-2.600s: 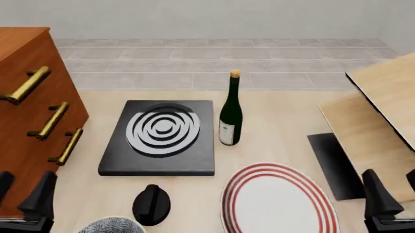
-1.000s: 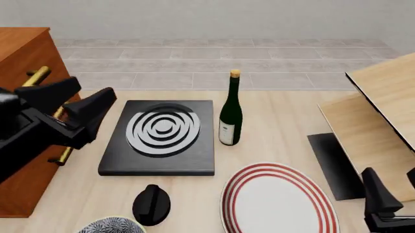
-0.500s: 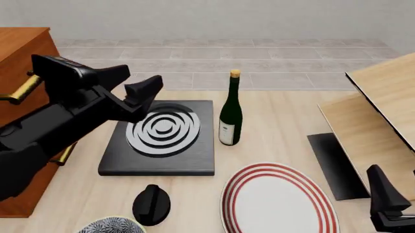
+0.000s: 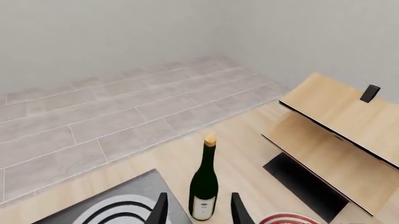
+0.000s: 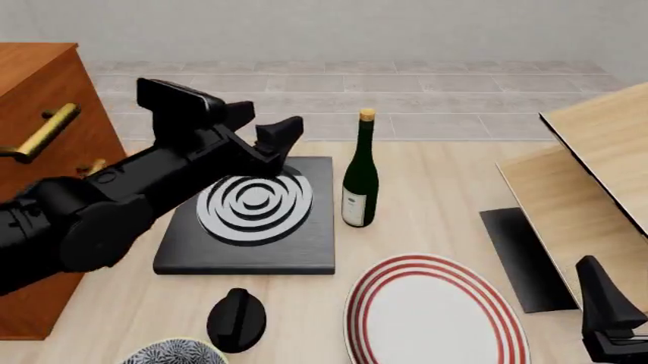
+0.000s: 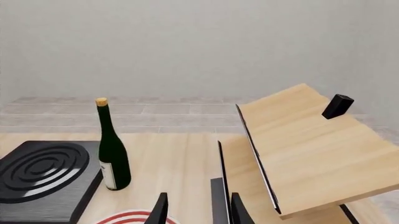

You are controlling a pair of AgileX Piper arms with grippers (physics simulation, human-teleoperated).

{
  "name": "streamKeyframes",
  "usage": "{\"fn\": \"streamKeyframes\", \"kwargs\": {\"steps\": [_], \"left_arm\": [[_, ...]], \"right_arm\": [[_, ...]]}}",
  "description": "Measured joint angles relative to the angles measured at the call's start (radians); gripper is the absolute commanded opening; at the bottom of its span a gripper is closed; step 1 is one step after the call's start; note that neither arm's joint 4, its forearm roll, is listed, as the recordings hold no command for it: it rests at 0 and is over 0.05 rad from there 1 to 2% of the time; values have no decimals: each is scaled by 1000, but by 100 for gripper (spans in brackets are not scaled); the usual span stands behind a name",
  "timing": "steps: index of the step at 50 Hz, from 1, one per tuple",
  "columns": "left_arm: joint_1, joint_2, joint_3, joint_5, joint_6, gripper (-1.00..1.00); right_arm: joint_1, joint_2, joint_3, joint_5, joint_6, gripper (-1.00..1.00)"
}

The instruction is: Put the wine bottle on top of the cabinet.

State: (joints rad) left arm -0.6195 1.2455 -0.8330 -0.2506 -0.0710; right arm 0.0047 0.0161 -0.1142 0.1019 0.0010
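The dark green wine bottle [image 5: 360, 178] stands upright on the table, just right of a black ringed slab; it also shows in both wrist views [image 4: 204, 186] [image 6: 113, 151]. The reddish-brown cabinet [image 5: 36, 91] with brass handles stands at the far left. My left gripper [image 5: 269, 121] hangs open above the slab's far edge, left of the bottle and apart from it. In the left wrist view the open gripper [image 4: 198, 198] frames the bottle, which stands further ahead. My right gripper [image 6: 198, 205] is open and empty at the front right corner [image 5: 605, 307].
A black slab with white rings [image 5: 253, 216] lies left of the bottle. A red-striped plate [image 5: 435, 315], a black knob-like object [image 5: 236, 318] and a patterned bowl [image 5: 172, 353] sit near the front. Pale wood panels [image 5: 597, 167] and a black mat [image 5: 521, 254] fill the right.
My left arm has risen from the front left corner and swung forward and right over the slab toward the bottle. The right gripper has barely moved. The bottle has not moved.
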Motion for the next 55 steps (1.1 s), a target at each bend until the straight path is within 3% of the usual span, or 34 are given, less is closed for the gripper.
{"fn": "streamKeyframes", "kwargs": {"steps": [26, 55], "left_arm": [[-71, 202, -133, -36, 26, 100], [-53, 377, -355, 58, 57, 100]], "right_arm": [[4, -1, -2, 2, 1, 100], [6, -3, -2, 1, 4, 100]]}}
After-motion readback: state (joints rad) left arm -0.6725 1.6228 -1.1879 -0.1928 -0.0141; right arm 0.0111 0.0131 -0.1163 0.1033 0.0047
